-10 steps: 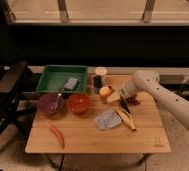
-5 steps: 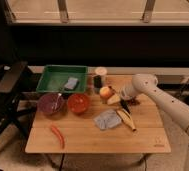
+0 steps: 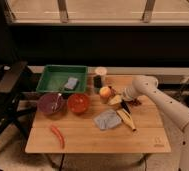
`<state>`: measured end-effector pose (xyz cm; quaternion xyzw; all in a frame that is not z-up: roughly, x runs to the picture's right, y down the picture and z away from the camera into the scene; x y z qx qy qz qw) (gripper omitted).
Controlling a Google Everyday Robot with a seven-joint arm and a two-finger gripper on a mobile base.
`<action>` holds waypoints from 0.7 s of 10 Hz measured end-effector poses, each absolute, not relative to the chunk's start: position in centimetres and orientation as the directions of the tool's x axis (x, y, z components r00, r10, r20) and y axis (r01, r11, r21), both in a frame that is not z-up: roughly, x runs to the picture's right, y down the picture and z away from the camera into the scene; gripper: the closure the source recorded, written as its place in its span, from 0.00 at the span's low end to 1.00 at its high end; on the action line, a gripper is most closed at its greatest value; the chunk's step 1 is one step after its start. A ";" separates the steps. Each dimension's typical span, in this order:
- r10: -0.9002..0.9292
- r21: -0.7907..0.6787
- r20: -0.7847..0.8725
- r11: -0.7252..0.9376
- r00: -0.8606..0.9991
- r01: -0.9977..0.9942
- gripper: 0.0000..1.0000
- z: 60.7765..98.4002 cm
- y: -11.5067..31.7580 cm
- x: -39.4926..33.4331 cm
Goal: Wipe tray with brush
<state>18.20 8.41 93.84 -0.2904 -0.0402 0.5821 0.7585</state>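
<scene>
The green tray [image 3: 52, 76] stands at the table's back left with a small grey pad [image 3: 71, 83] inside it. The brush [image 3: 125, 107], slim and dark, lies on the table beside a yellowish banana-shaped object [image 3: 126, 119], right of centre. My gripper [image 3: 119, 98] is low over the table at the brush's upper end, next to a peach-coloured fruit [image 3: 106, 92]. It is well to the right of the tray. My white arm [image 3: 160, 102] reaches in from the right.
A purple bowl [image 3: 51, 103] and a red bowl [image 3: 78, 103] sit in front of the tray. A cup [image 3: 100, 76] stands right of the tray. A grey cloth [image 3: 107, 119] lies mid-table and a red chili [image 3: 57, 136] at front left. A dark chair [image 3: 5, 92] stands to the left.
My gripper has shifted slightly right and down toward the brush and fruit. The objects on the table have not moved.
</scene>
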 end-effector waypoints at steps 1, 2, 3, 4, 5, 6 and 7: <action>0.905 -0.493 -0.276 0.156 0.324 -0.856 0.28 94.1 8.5 18.2; 0.903 -0.498 -0.274 0.160 0.330 -0.852 0.35 94.0 8.6 18.3; 0.902 -0.498 -0.273 0.167 0.336 -0.851 0.43 93.8 8.6 18.4; 0.901 -0.493 -0.270 0.174 0.340 -0.852 0.55 93.0 8.4 18.7; 0.907 -0.484 -0.258 0.177 0.333 -0.857 0.66 91.9 7.8 19.1; 0.910 -0.478 -0.253 0.179 0.330 -0.860 0.74 91.1 7.6 19.6; 0.912 -0.469 -0.250 0.179 0.325 -0.865 0.84 90.3 7.7 19.9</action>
